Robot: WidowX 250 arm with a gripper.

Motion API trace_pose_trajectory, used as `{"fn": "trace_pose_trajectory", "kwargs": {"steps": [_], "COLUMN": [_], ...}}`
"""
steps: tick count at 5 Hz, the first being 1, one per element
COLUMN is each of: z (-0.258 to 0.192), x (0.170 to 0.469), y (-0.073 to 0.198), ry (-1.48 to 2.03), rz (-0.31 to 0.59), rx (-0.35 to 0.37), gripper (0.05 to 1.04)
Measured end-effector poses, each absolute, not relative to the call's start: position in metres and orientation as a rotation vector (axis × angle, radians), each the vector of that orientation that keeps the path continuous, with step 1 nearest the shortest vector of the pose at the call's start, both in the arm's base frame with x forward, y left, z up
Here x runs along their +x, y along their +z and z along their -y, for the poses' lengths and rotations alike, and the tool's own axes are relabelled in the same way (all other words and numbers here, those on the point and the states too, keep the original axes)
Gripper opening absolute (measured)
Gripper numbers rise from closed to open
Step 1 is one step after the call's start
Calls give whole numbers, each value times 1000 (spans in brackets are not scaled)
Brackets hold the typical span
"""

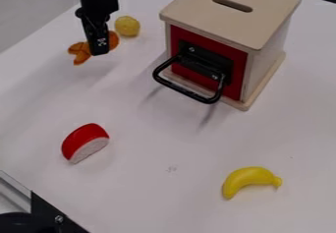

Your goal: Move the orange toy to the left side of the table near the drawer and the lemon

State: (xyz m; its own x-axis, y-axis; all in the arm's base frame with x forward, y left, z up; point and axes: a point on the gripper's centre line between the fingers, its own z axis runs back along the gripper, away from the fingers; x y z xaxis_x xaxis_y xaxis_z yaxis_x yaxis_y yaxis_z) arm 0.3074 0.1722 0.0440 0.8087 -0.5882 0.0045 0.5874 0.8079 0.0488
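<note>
Farthest left, well below the gripper [99, 54] in the view, there's a black and metal edge [60, 219] at the corner. A little farther right, but still well below the gripper, a red toy [82, 137] with a pale flat face lies on the white table [157, 192]. Then comes the orange toy [80, 53], right at the gripper's tip and partly hidden behind it, poking out on both sides. The gripper hangs down over it, and from here I can't tell whether it's spread, pressed together or pinching the toy. Just right of the gripper and slightly above its tip sits the lemon [127, 26]. Farther right of it stands the wooden box [203, 18], its red drawer [179, 39] with a black handle [187, 92]. The banana [246, 178] lies well apart, down and to the right of the gripper.
</note>
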Motion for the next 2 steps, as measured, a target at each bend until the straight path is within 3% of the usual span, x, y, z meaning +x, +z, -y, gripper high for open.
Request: {"fn": "trace_pose_trajectory", "kwargs": {"steps": [2], "z": [-175], "x": [313], "y": [28], "ry": [-649], "rz": [34], "rx": [24], "gripper": [405]}}
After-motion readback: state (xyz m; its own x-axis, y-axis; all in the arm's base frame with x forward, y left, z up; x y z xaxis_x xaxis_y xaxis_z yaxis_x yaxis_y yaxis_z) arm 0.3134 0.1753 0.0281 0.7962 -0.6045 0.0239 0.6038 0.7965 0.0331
